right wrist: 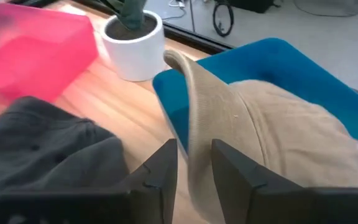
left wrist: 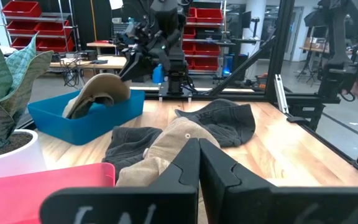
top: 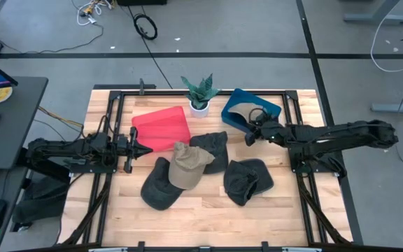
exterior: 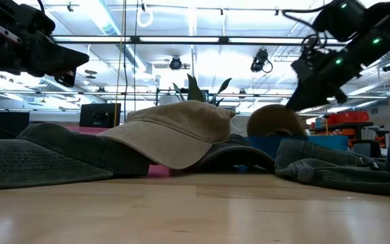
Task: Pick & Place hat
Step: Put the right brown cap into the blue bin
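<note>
While the right gripper (top: pixel 249 133) reaches over the near edge of the blue bin (top: pixel 270 108), its fingers (right wrist: pixel 157 168) stand a narrow gap apart with the brim of a tan cap (right wrist: pixel 272 146) running between them. Whether the pads actually press the brim cannot be told from the right wrist view. That cap lies inside the bin, crown in the hollow, brim hanging over the wall toward the white pot of the small plant (top: pixel 199 94).

On the table (top: pixel 208 203) four more hats lie in a loose heap: a second tan cap (top: pixel 189 165) on top, overlapping a dark hat (top: pixel 161 187) at the front left and another dark hat (top: pixel 214 147) behind it, with a third dark hat (top: pixel 247 180) just to the right, apart from the tan one.

At the left side, the left gripper (top: pixel 136 148) hovers beside the red box (top: pixel 161 127), its fingers (left wrist: pixel 185 168) closed together with nothing between them, pointing toward the heap.
</note>
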